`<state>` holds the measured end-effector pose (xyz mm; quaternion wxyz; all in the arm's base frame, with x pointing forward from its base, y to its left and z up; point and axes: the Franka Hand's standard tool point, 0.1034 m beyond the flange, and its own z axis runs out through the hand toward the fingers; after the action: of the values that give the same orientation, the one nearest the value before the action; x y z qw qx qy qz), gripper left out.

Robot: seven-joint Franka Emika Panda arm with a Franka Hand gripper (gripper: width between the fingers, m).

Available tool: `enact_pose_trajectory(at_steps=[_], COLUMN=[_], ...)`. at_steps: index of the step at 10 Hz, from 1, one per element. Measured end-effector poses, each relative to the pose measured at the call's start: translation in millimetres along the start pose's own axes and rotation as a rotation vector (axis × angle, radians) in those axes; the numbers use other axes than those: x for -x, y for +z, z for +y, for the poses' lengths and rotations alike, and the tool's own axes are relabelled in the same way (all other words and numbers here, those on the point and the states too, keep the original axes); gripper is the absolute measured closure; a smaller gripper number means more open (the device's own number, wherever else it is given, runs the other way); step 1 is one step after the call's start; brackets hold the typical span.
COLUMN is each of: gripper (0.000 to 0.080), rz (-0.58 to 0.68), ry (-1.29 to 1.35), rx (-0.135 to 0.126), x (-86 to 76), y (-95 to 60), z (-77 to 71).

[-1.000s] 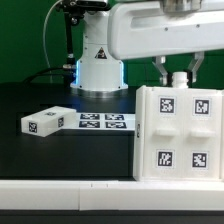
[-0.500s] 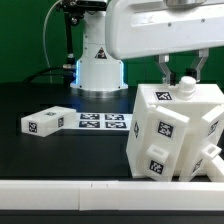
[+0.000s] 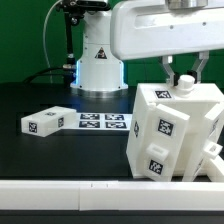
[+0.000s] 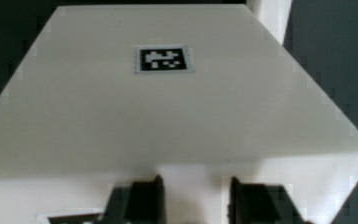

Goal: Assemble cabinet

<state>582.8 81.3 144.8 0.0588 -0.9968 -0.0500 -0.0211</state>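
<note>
Holding the cabinet point(image 3: 165, 135) by the round knob on its top, the gripper point(image 3: 182, 86) stands over it on the exterior view's right. The jaws are nearly closed, with only the small white knob between them, and they press on it from both sides. The wrist view shows the same grip: the dark fingers point(image 4: 140, 205) sit on each side of the white knob, and beyond it spreads one broad flat face with a single square tag point(image 4: 163, 59).

The cabinet is tilted, not square to the black table point(image 3: 40, 150), and its front faces the camera, with its two tagged doors ajar. Its lower end is near the table's front edge; I cannot tell if it rests there.

Well apart, on the exterior view's left, a small white panel point(image 3: 45, 122) lies flat just beside the marker board point(image 3: 100, 122). Behind the board stands the white base point(image 3: 98, 65).
</note>
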Motion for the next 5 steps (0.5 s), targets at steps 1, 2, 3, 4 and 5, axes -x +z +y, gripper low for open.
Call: enact_pose_trajectory(at_steps=[1, 2, 3, 4, 5], gripper=[0.0643, 0.0643, 0.0658, 0.0668, 0.0679], rz=[0.010, 0.033, 0.067, 0.107, 0.152], ry=[0.000, 0.000, -0.002, -0.003, -0.005], rx=[0.004, 0.010, 0.016, 0.022, 0.027], x=[6.7, 11.4, 14.4, 14.8, 10.0], y=[0.4, 0.9, 1.2, 1.4, 0.4], z=[0.6, 1.3, 1.6, 1.8, 2.2])
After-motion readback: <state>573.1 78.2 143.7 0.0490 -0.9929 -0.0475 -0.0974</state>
